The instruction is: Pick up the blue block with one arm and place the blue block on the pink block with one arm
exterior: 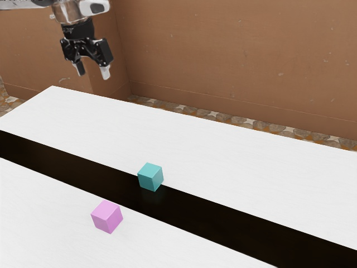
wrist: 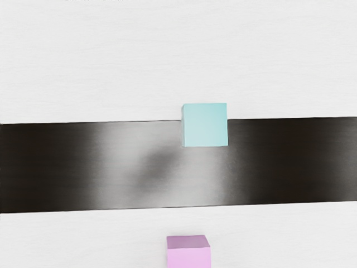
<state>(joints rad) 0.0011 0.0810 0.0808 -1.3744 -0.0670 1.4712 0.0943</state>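
Observation:
The blue block (exterior: 150, 176) is a small teal-blue cube standing on the black stripe of the table, at the stripe's far edge. The pink block (exterior: 106, 216) rests on the white strip nearer the camera, a short way to the exterior view's left of the blue one. My gripper (exterior: 93, 71) hangs high above the table's far left corner, well away from both blocks, open with nothing between its fingers. Looking down from the wrist, the blue block (wrist: 204, 124) overlaps the stripe's edge and the pink block (wrist: 188, 251) lies across the stripe from it.
The table (exterior: 234, 151) is white with a wide black stripe (exterior: 234, 223) running diagonally across it. A brown wall (exterior: 240, 50) stands behind the table, with a pebbled floor strip at its foot.

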